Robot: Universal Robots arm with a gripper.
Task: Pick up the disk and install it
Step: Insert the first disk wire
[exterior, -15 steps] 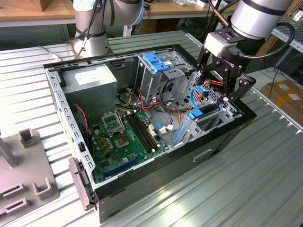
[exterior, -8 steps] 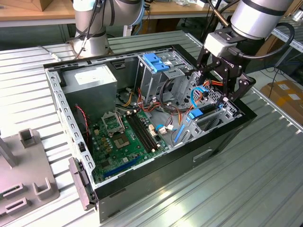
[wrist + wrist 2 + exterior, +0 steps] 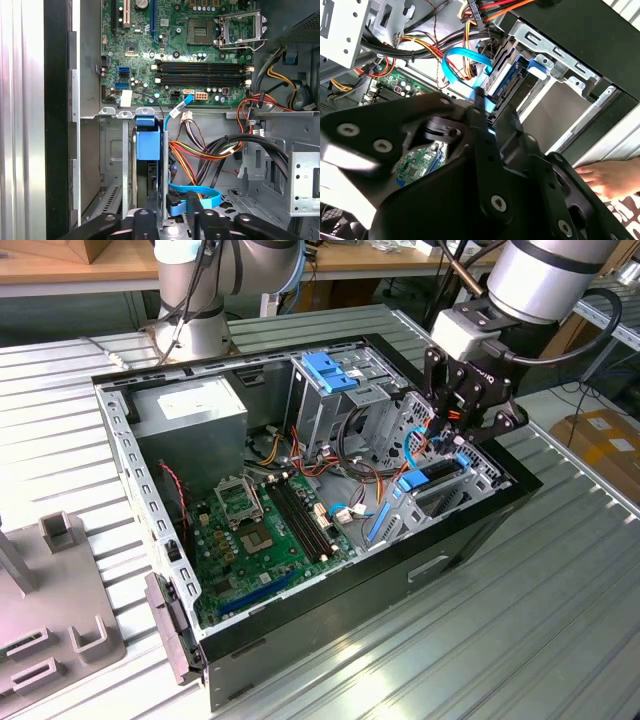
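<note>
Re the disk: sits on edge in the lower bay of the computer case, at the exterior view's right, against the near-right wall. Shows blue bracket at both ends and dark long edge between; label hidden, body mostly buried behind bay metal. Re the gripper: hangs directly above the disk, close; contact unclear. Open or closed: partly open; whether closing, cannot tell. Also spot blue cable looped just beside.
</note>
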